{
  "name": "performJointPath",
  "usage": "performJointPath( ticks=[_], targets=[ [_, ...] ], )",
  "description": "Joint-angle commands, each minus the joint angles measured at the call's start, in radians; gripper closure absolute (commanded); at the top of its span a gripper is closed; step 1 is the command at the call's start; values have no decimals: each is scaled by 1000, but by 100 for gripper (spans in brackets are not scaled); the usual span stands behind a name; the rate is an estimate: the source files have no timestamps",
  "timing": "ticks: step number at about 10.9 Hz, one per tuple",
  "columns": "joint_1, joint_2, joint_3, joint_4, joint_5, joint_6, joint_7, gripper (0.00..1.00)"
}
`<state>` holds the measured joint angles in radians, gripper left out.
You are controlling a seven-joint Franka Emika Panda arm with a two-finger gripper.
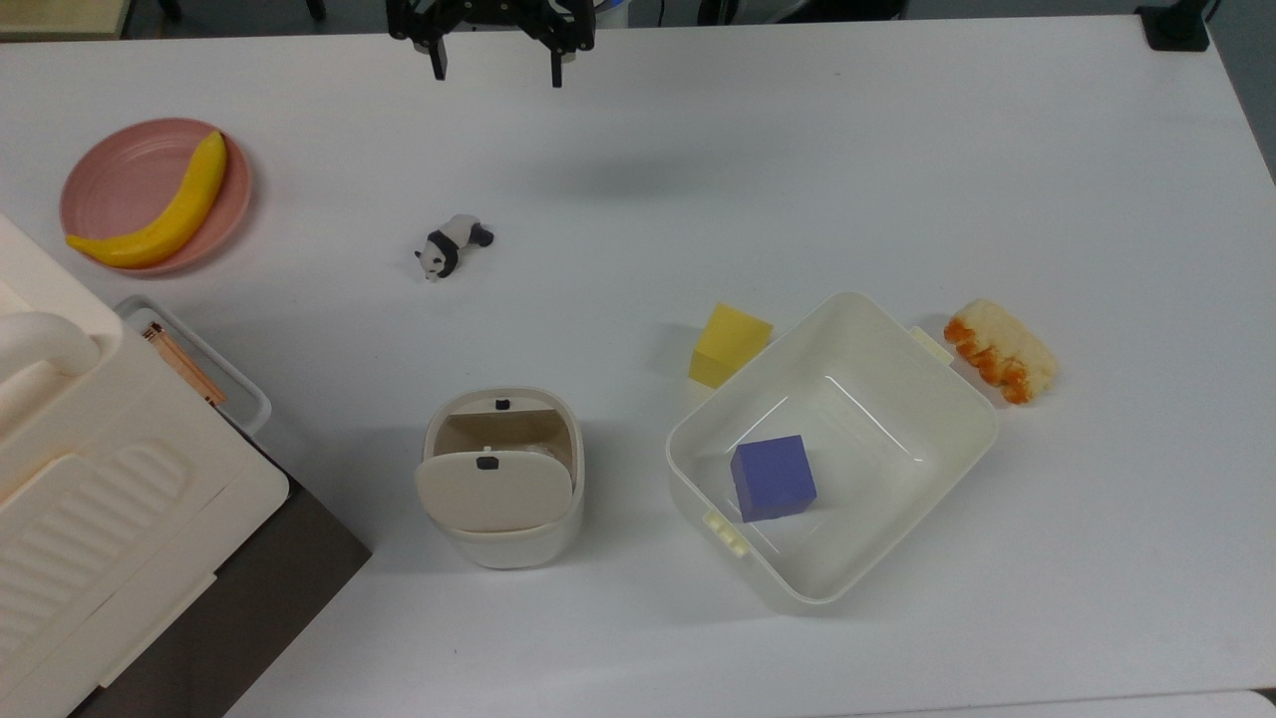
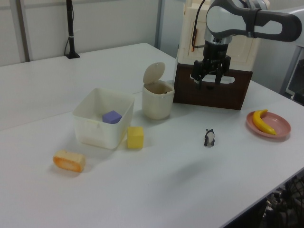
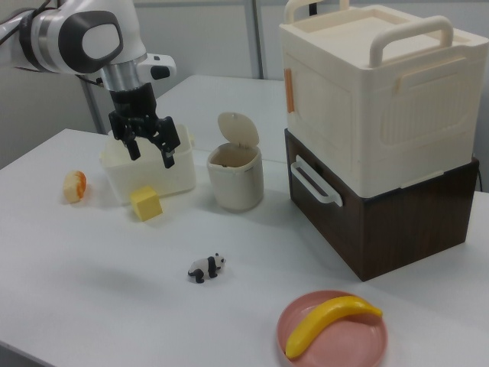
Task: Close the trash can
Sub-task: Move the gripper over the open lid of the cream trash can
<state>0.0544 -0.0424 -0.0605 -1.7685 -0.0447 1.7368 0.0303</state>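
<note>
The trash can [image 1: 506, 540] is a small cream-white bin standing near the table's front edge in the top view. Its beige lid [image 1: 492, 491] stands tilted up and open, with a small black button on it, and the inside shows. In the left view the trash can [image 2: 157, 100] sits between the tub and the dark box; in the right view the trash can [image 3: 235, 182] has its lid [image 3: 238, 130] raised. My gripper [image 1: 496, 72] hangs open and holds nothing, high over the table's far edge, well away from the can. I also see the gripper [image 2: 209, 81] in the left view and the gripper [image 3: 153, 155] in the right view.
A larger cream tub [image 1: 957, 399] holding a blue cube [image 1: 773, 479] sits at the can's right in the top view. Beside it lie a yellow cube [image 1: 730, 344] and a bread piece [image 1: 1000, 351]. A toy panda [image 1: 451, 246], a pink plate [image 1: 105, 179] with a banana [image 1: 169, 214], and stacked boxes [image 1: 100, 499] stand left.
</note>
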Motion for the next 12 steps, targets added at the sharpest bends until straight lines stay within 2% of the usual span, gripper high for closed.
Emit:
performJointPath(
  ticks=[1, 2, 3, 5, 7, 8, 10, 12],
  targets=[
    [-7, -10, 8, -3, 17, -25, 2, 0],
    [-7, -4, 8, 6, 17, -26, 2, 0],
    [-7, -2, 8, 7, 17, -26, 0, 11],
    [-5, -2, 8, 8, 16, -28, -1, 44],
    [-7, -2, 8, 21, 16, -48, -3, 87],
    [-8, 2, 8, 40, 16, -60, -7, 100],
    [-8, 7, 8, 47, 16, -60, -21, 100],
    [-8, 56, 8, 122, 14, -53, -32, 100]
  ],
)
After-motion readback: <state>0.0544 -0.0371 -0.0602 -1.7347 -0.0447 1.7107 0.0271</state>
